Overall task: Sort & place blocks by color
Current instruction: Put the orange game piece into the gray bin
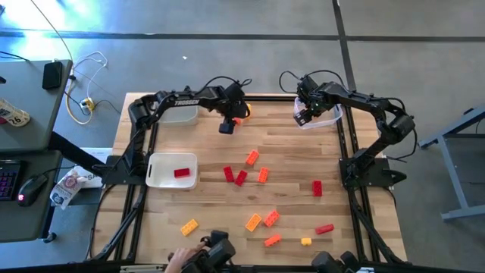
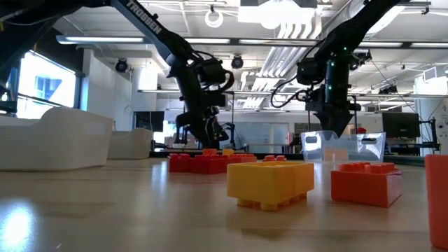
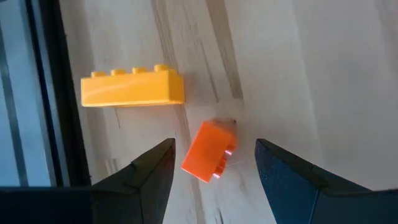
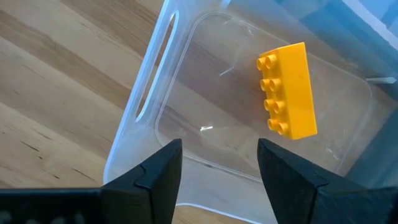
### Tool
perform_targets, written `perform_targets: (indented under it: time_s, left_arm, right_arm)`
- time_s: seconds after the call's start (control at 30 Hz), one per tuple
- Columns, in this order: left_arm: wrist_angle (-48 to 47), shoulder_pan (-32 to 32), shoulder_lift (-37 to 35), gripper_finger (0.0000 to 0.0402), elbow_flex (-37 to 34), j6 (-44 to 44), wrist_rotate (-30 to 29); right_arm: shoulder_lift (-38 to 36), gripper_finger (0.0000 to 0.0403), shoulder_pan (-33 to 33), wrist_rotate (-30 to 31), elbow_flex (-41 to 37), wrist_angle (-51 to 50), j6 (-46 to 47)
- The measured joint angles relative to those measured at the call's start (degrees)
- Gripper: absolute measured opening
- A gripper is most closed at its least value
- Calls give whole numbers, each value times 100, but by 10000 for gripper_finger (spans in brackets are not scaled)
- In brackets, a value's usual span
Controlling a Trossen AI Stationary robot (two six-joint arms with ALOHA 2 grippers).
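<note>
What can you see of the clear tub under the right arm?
The clear tub is see-through plastic, rectangular with rounded corners, and has a slot handle cut in its rim. It sits upright on the wooden table at the far right corner. One yellow block lies inside on its floor, studs sideways. The right gripper hovers over it, jaws open and empty, not touching it.

Glossy plastic blocks (image 1: 252, 158), wooden table (image 1: 288, 189)

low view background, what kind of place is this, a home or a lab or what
Most likely a robotics lab or open workshop, not a home. The low view shows a high ceiling with exposed ducts and strip lights. The high view shows a bare concrete floor and a desk with a computer mouse beside the wooden table.
</note>
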Motion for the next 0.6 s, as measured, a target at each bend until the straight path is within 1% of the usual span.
perform_targets:
  time_s: [0.1, 0.47, 0.6]
  left_arm:
    - [42, -4, 63, 209, 0, 53, -225]
    - [85, -28, 427, 209, 0, 101, -186]
    - [109, -26, 438, 192, 0, 101, -144]
  right_arm:
    - [0, 195, -2, 0, 0, -1, 27]
    - [0, 195, -2, -46, 0, -3, 39]
    - [0, 195, 0, -46, 0, -4, 38]
